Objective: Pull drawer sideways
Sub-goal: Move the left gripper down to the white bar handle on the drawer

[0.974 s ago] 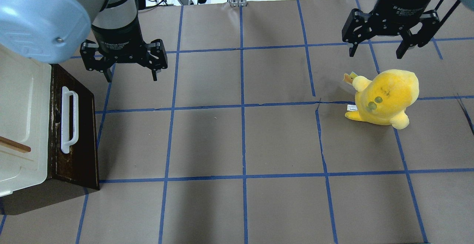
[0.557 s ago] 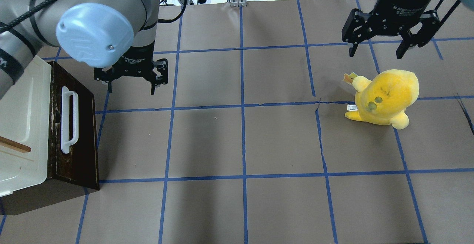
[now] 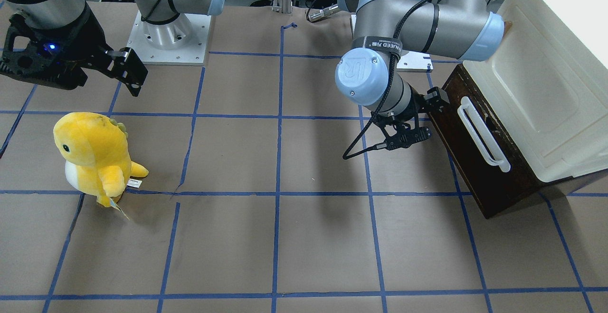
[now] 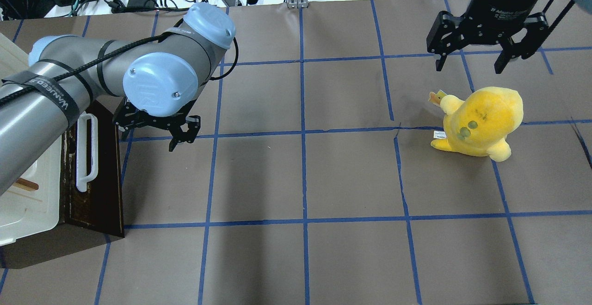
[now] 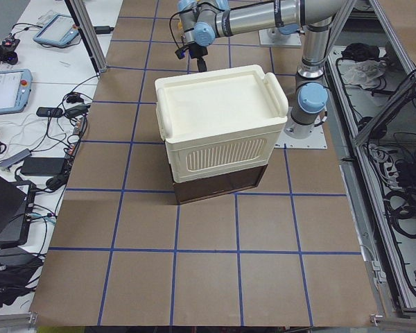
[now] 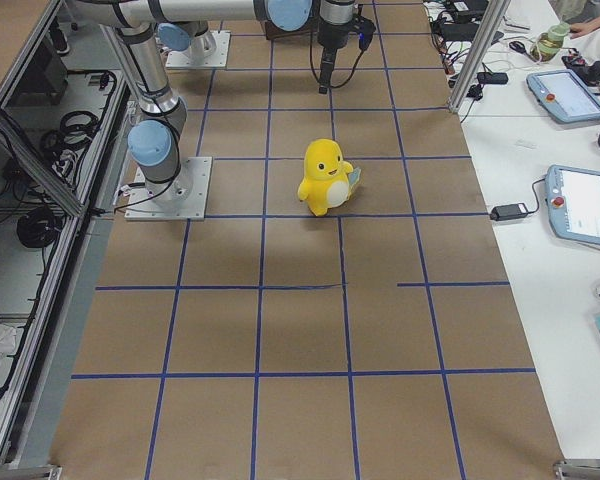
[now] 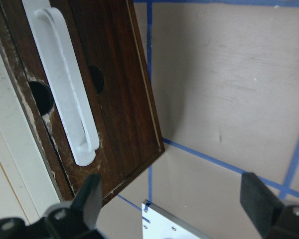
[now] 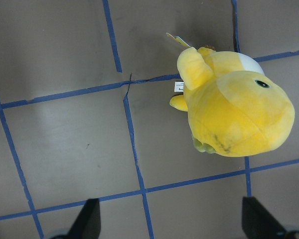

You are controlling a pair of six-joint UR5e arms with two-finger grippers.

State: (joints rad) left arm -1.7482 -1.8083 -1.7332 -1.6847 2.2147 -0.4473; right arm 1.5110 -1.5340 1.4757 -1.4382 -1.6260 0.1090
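My left gripper [image 4: 149, 134] hung wide open and held nothing, its 2 fingers [image 7: 90, 195] spread well apart over bare brown table [image 4: 305, 175]. The drawer [image 4: 105, 175] sat at the table's left edge under a cream-white cabinet [image 3: 546, 80], its dark brown front turned toward the middle of the table and its long white bar handle [image 4: 86, 152] running along that front. My gripper was just beside the drawer's far end, off the front corner and clear of the handle. In the left wrist view the handle lay up and to 1 side of the gap between my fingers, not inside it, and 1 finger lined up with the lower corner of the front; I could not tell whether it touched the wood. My right gripper [image 4: 469, 64] was also wide open and empty, well apart from the drawer, hovering over the table's right side just beyond a yellow plush toy [image 4: 483, 120].
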